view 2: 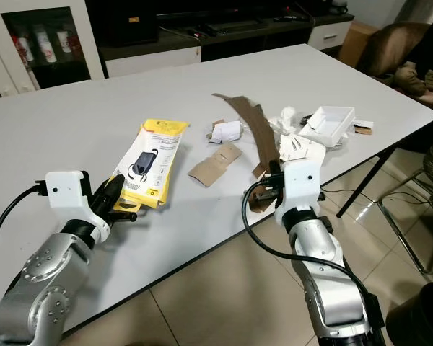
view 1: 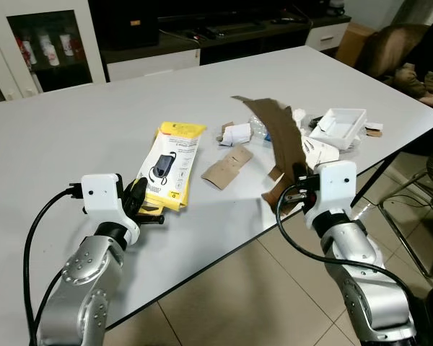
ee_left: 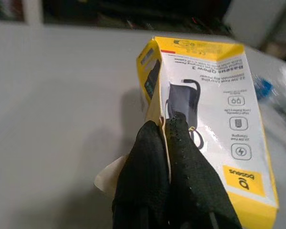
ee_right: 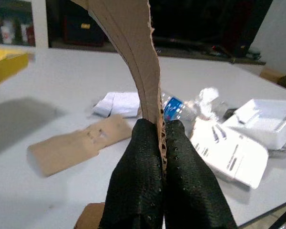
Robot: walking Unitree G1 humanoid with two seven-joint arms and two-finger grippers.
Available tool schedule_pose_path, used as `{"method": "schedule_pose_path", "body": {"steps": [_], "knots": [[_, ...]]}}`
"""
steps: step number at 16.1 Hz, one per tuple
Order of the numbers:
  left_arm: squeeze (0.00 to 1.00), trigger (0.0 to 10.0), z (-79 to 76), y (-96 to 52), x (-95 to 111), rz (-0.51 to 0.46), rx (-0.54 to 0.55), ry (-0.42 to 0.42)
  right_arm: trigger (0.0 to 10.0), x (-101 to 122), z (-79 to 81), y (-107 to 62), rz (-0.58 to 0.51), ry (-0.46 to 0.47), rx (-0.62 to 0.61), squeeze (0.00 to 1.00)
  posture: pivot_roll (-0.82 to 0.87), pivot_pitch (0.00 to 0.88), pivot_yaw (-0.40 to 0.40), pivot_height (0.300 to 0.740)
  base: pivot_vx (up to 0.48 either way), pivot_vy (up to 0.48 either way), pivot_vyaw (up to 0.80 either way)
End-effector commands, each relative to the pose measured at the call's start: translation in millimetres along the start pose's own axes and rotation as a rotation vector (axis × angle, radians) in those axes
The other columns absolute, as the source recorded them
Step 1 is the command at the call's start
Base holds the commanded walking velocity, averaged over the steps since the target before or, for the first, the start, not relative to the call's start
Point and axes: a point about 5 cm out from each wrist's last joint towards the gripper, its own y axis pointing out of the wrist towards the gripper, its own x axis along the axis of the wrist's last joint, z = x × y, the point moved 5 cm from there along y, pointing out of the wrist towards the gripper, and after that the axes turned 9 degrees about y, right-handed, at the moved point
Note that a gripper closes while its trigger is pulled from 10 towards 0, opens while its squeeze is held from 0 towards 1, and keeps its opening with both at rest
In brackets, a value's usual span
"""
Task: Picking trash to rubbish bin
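A flattened yellow and white product box (view 1: pixel 171 164) is held above the grey table (view 1: pixel 94 130), one corner pinched by my left gripper (view 1: pixel 143 204), which is shut on it (ee_left: pixel 205 124). My right gripper (view 1: pixel 297 189) is shut on a long brown cardboard strip (view 1: pixel 278 133) that rises from its fingers (ee_right: pixel 152 181) and curls over the table. Other trash sits beyond: a flat brown cardboard piece (view 1: pixel 227 166), crumpled white paper (view 1: pixel 236 134), a crushed plastic bottle (ee_right: pixel 174 107) and white packaging (view 1: pixel 338 128).
A dark chair (view 1: pixel 393 50) with clothing stands past the table's right end. A low cabinet (view 1: pixel 151 61) and glass-door cupboard (view 1: pixel 47 43) line the back wall. Tiled floor (view 1: pixel 238 295) lies below the table's near edge, with a metal chair frame (view 1: pixel 418 216) at the right.
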Motion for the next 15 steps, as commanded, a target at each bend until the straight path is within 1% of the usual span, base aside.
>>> {"method": "schedule_pose_path", "body": {"steps": [1, 2, 3, 4, 5, 7, 8, 10, 11, 12, 13, 14, 15], "knots": [[0.0, 10.0, 6.0, 5.7, 17, -0.095, 0.051, 0.003, 10.0, -6, -0.3, -4.6, 0.033, 0.007, -0.004, 0.0, 0.0, 0.0, -0.038, 0.74, 0.0, 0.0, 0.0], [0.0, 10.0, 6.6, 7.5, 18, -0.102, 0.059, 0.008, 10.0, -8, -1.6, -6.8, 0.041, -0.006, -0.004, 0.0, 0.0, 0.0, -0.035, 0.74, 0.0, 0.0, 0.0], [0.0, 10.0, 9.6, 10.2, 19, -0.102, 0.103, 0.014, 10.0, -11, -5.4, -10.7, 0.056, -0.047, -0.018, 0.0, -0.01, 0.002, -0.026, 0.74, 0.0, 0.0, 0.0], [0.0, 10.0, -0.2, 13.6, 6, 0.019, -0.011, 0.095, 10.0, -12, -11.4, -16.4, 0.07, -0.043, -0.033, 0.0, -0.02, 0.0, -0.015, 0.74, 0.0, 0.0, 0.0], [0.0, 10.0, -9.0, 11.7, 6, 0.032, -0.107, 0.053, 10.0, -12, -13.4, -17.7, 0.072, -0.042, -0.04, 0.0, -0.03, 0.0, -0.009, 0.74, 0.0, 0.0, 0.0], [0.0, 10.0, -6.4, 10.9, 6, 0.024, -0.09, 0.061, 10.0, -9, -18.2, -18.6, 0.055, -0.043, -0.066, 0.0, -0.03, 0.001, -0.008, 0.74, 0.0, 0.0, 0.0], [0.0, 10.0, -1.0, 11.4, 2, 0.021, -0.061, 0.161, 10.0, -12, -16.9, -20.0, 0.077, -0.002, -0.059, 0.0, -0.03, 0.0, -0.01, 0.74, 0.0, 0.0, 0.0], [0.0, 10.0, -3.0, 11.5, -5, 0.067, -0.079, 0.156, 10.0, -16, -9.4, -20.1, 0.101, -0.022, -0.008, 0.0, -0.02, 0.0, -0.029, 0.74, 0.0, 0.0, 0.0], [0.0, 10.0, -2.9, 9.7, -9, 0.089, -0.079, 0.227, 10.0, -19, -8.3, -19.9, 0.111, -0.019, -0.003, 0.0, -0.01, 0.0, -0.037, 0.74, 0.0, 0.0, 0.0], [0.0, 10.0, 0.0, 7.4, -11, 0.093, -0.055, 0.244, 10.0, -25, -7.9, -19.7, 0.123, -0.013, -0.004, 0.0, -0.01, 0.0, -0.041, 0.74, 0.0, 0.0, 0.0], [0.0, 10.0, 1.8, 5.7, -9, 0.075, -0.043, 0.266, 10.0, -28, -7.9, -19.9, 0.131, -0.016, -0.003, 0.0, -0.01, 0.001, -0.043, 0.74, 0.0, 0.0, 0.0], [0.0, 10.0, 3.1, 4.2, -9, 0.069, -0.044, 0.296, 10.0, -31, -6.9, -19.8, 0.138, -0.019, -0.001, 0.0, -0.01, 0.002, -0.041, 0.74, 0.0, 0.0, 0.0], [0.0, 10.0, 3.8, 3.6, -9, 0.068, -0.043, 0.303, 10.0, -32, -6.9, -19.9, 0.139, -0.021, -0.007, 0.0, -0.01, 0.003, -0.039, 0.74, 0.0, 0.0, 0.0]]}}
